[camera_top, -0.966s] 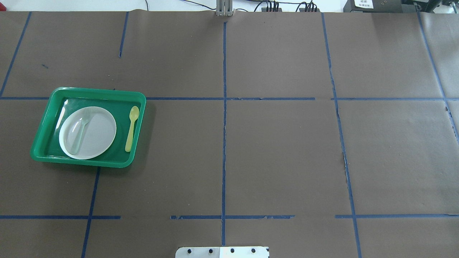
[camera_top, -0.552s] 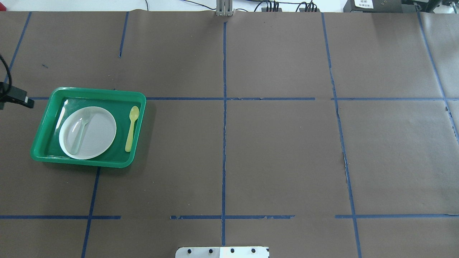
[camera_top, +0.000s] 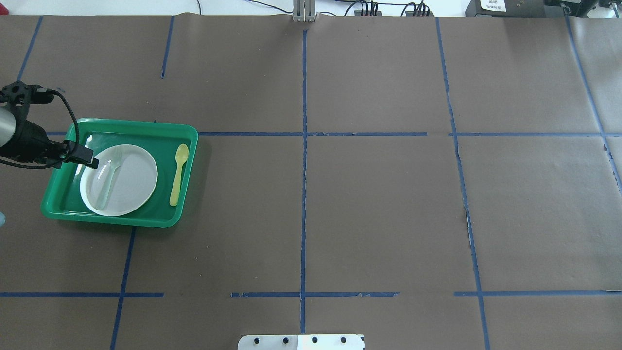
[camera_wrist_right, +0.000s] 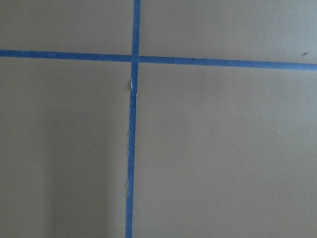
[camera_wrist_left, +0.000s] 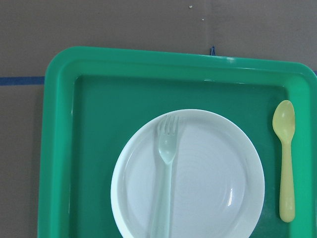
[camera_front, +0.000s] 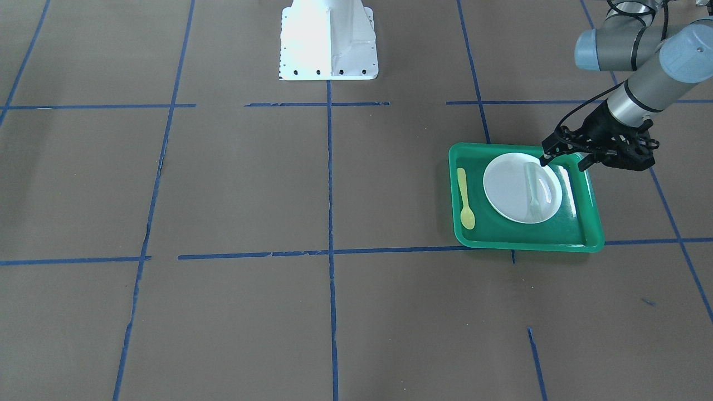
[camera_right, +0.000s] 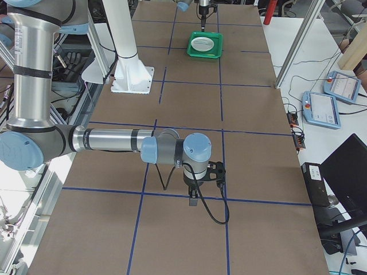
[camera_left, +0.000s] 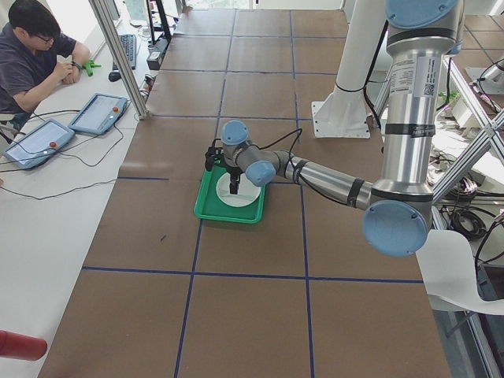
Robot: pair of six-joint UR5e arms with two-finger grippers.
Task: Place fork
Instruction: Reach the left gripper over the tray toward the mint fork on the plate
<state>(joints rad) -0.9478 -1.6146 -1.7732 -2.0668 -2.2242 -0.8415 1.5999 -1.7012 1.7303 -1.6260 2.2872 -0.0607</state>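
Now L gripper (camera_front: pixel 562 162) over tray (camera_front: pixel 529 244), absent 1 s ago; jaws apart, empty. Fork (camera_front: pixel 535 189) untouched on plate (camera_front: pixel 507 189); I read pickup approach.

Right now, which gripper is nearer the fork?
Left. The left gripper hovers over the tray by the fork; the right gripper is at the opposite end of the table.

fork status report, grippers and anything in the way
Left gripper open, empty, over tray edge. Right gripper far off, empty, unclear if open or closed. Fork flat on plate, nothing covering it.
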